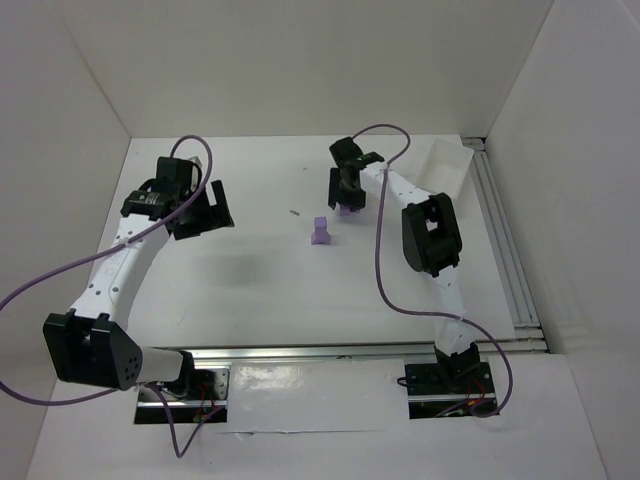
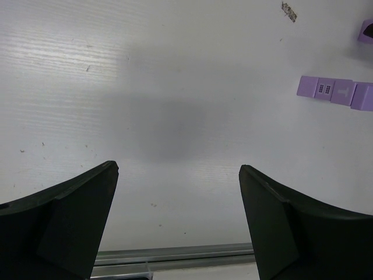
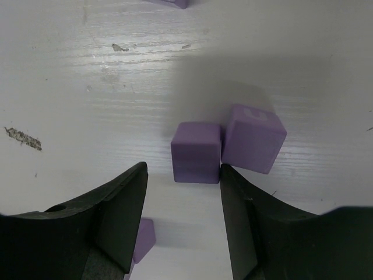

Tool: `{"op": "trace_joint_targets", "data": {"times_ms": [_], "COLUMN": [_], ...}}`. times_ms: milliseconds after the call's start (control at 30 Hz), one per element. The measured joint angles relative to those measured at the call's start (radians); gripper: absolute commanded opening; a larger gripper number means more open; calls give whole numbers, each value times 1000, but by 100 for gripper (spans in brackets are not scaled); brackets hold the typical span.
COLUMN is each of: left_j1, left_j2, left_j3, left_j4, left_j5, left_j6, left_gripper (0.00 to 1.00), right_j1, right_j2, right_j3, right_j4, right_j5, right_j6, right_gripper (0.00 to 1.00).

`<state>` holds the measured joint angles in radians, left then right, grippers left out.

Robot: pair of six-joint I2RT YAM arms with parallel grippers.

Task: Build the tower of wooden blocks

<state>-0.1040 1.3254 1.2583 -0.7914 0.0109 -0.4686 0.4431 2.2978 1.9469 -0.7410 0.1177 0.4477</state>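
Observation:
A short tower [image 1: 321, 232] of lilac cubes stands mid-table; the left wrist view shows it as a sideways row [image 2: 335, 91]. My right gripper [image 1: 348, 198] hangs open over two loose lilac cubes [image 1: 349, 211]. In the right wrist view its jaws [image 3: 183, 169] are open just short of the plain cube [image 3: 196, 151], and the right fingertip [image 3: 228, 175] sits at the seam with the lettered cube [image 3: 253, 138]. A third cube [image 3: 143, 239] is half hidden behind the left finger. My left gripper [image 1: 203, 214] is open and empty at the left [image 2: 178, 169].
White walls enclose the table on three sides. A metal rail [image 1: 505, 250] runs along the right side and another [image 1: 330, 352] along the near edge. A small dark speck [image 1: 294, 212] lies left of the tower.

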Motion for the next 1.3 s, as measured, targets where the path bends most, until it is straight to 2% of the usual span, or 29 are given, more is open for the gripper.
{"op": "trace_joint_targets", "data": {"times_ms": [233, 500, 667, 700, 767, 867, 967, 1300], "left_j1": [5, 5, 5, 5, 5, 5, 5, 5], "left_j2": [0, 4, 5, 6, 6, 6, 6, 3], "left_j3": [0, 0, 0, 0, 0, 0, -2, -26], "left_j4": [0, 0, 0, 0, 0, 0, 0, 7], "left_j5": [-6, -6, -6, -6, -6, -6, -6, -10], "left_j6": [0, 2, 2, 2, 2, 2, 1, -5], "left_gripper": [98, 98, 98, 98, 98, 98, 98, 98], "right_j1": [0, 6, 11, 12, 14, 17, 21, 34], "right_j2": [14, 36, 42, 45, 50, 52, 53, 21], "right_j3": [35, 50, 63, 69, 78, 84, 90, 96], "right_j4": [-3, -9, -17, -18, -21, -27, -39, -96], "right_j5": [-2, 11, 32, 39, 50, 63, 75, 90], "right_j6": [-2, -19, -24, -26, -31, -31, -34, -41], "right_gripper": [60, 48, 45, 39, 35, 35, 30, 30]}}
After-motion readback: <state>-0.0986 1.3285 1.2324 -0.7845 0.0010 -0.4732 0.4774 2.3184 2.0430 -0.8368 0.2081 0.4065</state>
